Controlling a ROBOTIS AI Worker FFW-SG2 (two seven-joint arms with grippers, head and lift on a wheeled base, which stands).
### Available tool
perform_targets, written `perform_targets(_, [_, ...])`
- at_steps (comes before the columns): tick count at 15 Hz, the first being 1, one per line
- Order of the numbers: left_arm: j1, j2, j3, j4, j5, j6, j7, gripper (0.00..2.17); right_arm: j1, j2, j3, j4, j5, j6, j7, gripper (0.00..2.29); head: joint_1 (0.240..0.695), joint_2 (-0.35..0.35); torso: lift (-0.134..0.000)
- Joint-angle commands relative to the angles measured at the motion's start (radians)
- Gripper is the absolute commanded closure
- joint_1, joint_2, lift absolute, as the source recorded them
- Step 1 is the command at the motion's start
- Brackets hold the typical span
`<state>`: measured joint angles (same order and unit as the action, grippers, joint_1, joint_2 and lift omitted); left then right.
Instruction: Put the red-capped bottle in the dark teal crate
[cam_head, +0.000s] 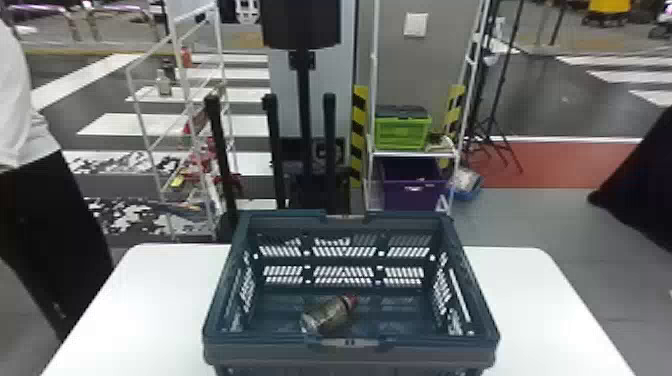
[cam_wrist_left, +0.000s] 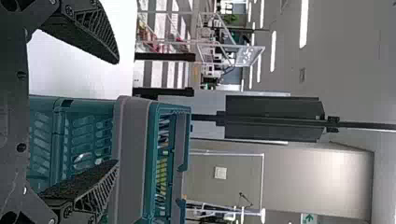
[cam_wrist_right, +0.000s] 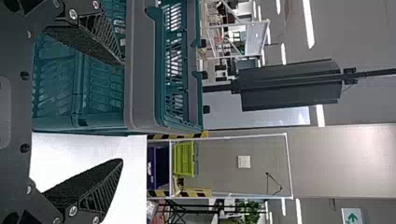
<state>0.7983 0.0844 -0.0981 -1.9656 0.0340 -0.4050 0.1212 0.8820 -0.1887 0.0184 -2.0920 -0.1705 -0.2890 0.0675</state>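
Note:
The red-capped bottle lies on its side on the floor of the dark teal crate, close to the near wall, its cap pointing right and away. In the left wrist view my left gripper is open, its fingers apart in front of the crate with nothing between them. My right gripper also stands open and holds nothing; the crate is beyond its fingers in the right wrist view.
The crate stands on a white table. Behind it are a white rack with a green crate and a purple bin, and another white rack at left. A person stands beyond the table's left side.

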Motion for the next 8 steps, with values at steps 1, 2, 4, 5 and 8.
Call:
perform_targets(1, [-0.001,0.0,0.0,0.001,0.004,-0.001,0.0,0.14,0.0,0.0,0.0,0.0,0.0,0.0,0.0,0.15,0.499,0.0,0.0])
perform_targets(2, [-0.001,0.0,0.0,0.001,0.009,-0.001,0.0,0.14,0.0,0.0,0.0,0.0,0.002,0.0,0.0,0.15,0.499,0.0,0.0])
perform_targets(4, [-0.001,0.0,0.0,0.001,0.009,-0.001,0.0,0.14,0.0,0.002,0.002,0.001,0.002,0.0,0.0,0.15,0.499,0.0,0.0])
perform_targets(5, [-0.001,0.0,0.0,-0.001,0.009,-0.001,0.0,0.14,0.0,0.002,0.002,0.001,0.002,0.0,0.0,0.15,0.499,0.0,0.0])
perform_targets(8, [-0.001,0.0,0.0,-0.001,0.009,-0.001,0.0,0.14,0.0,0.002,0.002,0.0,0.0,0.0,0.0,0.15,0.499,0.0,0.0])
